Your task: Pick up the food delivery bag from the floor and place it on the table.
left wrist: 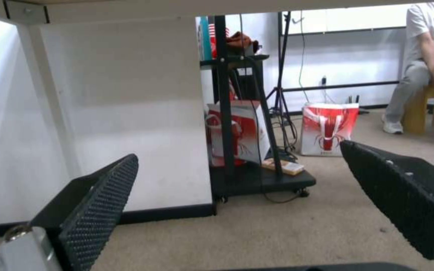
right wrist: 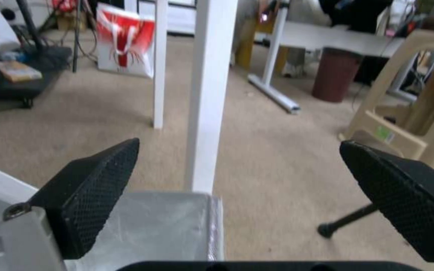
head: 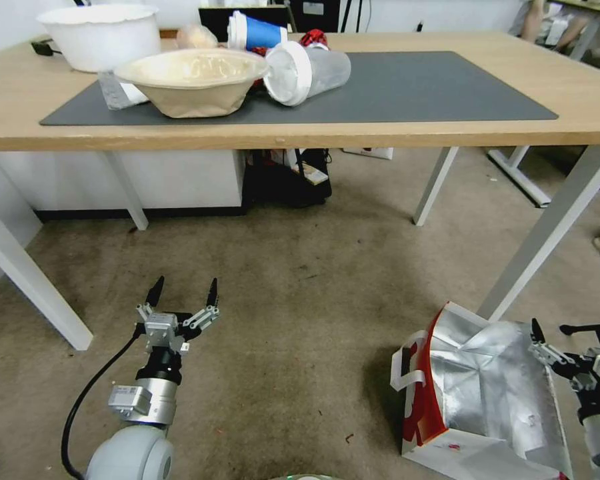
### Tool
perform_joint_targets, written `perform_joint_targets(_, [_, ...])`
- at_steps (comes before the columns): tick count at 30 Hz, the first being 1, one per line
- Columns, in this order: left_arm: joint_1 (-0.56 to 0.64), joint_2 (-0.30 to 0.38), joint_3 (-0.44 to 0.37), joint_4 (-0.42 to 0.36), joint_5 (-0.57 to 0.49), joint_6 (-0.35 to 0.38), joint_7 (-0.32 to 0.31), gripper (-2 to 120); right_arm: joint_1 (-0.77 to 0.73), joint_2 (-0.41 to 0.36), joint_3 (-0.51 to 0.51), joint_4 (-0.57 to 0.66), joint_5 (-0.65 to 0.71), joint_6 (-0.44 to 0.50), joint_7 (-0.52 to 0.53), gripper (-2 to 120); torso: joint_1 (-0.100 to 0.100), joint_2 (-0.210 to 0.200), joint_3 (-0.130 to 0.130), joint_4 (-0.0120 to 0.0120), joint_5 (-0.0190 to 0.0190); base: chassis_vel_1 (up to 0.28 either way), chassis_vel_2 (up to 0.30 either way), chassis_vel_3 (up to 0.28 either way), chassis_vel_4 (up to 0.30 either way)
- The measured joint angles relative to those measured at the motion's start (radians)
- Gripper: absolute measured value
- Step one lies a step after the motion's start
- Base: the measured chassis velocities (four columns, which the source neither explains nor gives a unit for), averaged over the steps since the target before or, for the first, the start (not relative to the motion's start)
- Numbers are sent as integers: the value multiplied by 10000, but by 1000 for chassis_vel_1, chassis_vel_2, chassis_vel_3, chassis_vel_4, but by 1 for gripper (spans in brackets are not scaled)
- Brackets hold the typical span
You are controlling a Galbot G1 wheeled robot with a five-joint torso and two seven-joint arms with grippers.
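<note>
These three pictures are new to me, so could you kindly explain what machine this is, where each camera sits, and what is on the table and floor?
It is a wheeled robot with two arms, each ending in a two-fingered gripper. One picture looks down from its head; the other two come from cameras on its wrists, looking out between the black fingers.

The left gripper hangs open over the bare floor, holding nothing. The right gripper is open too, at the far edge of the bag, which stands open on the floor beside a table leg; nothing is gripped yet.

On the table lie a grey mat, two bowls and tipped cups.
</note>
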Motion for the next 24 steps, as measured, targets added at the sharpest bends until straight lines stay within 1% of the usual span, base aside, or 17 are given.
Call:
perform_joint_targets(6, [21, -28, 2, -21, 31, -11, -6, 100, 119, -175, -157, -353, 144, -500, 90, 100, 0, 0, 0, -1, 0, 0, 0, 0, 0])
perform_joint_targets(14, [40, -62, 28, -61, 82, -21, -6, 100, 314, -278, -384, -479, 449, -1139, 216, 100, 0, 2, 0, 0, -1, 0, 0, 0, 0])
perform_joint_targets(24, [45, -86, 24, -61, 94, -49, -6, 100, 500, -372, -536, -645, 485, -1615, 378, 99, 0, 2, 0, -1, 0, 0, 0, 0, 0])
